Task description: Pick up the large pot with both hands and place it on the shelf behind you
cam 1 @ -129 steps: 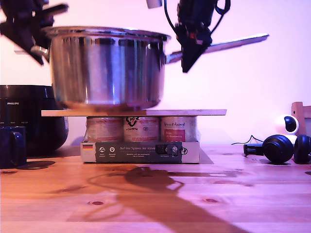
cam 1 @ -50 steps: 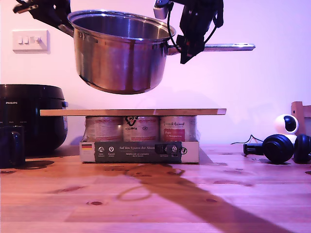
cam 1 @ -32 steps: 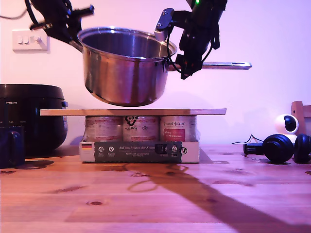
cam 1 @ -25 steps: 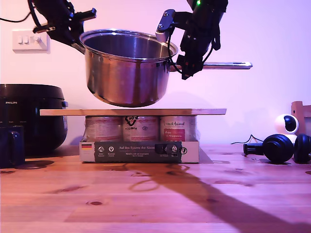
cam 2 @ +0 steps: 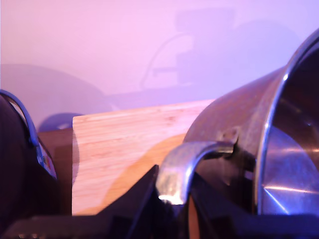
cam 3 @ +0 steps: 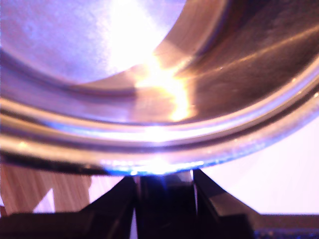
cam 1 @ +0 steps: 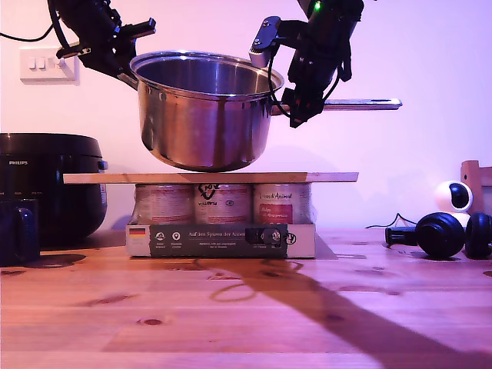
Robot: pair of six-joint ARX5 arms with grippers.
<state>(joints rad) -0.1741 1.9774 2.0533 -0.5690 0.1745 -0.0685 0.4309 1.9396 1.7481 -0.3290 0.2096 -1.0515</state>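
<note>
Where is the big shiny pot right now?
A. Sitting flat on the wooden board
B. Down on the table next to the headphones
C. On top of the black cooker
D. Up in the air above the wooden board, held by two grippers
D. The pot hangs tilted with a gap between its base and the board; my first gripper clamps its loop handle and my second gripper its long handle.

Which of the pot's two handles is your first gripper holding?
My first gripper holds the small loop handle of the large pot, on the exterior view's left. My second gripper has the long straight handle.
</note>
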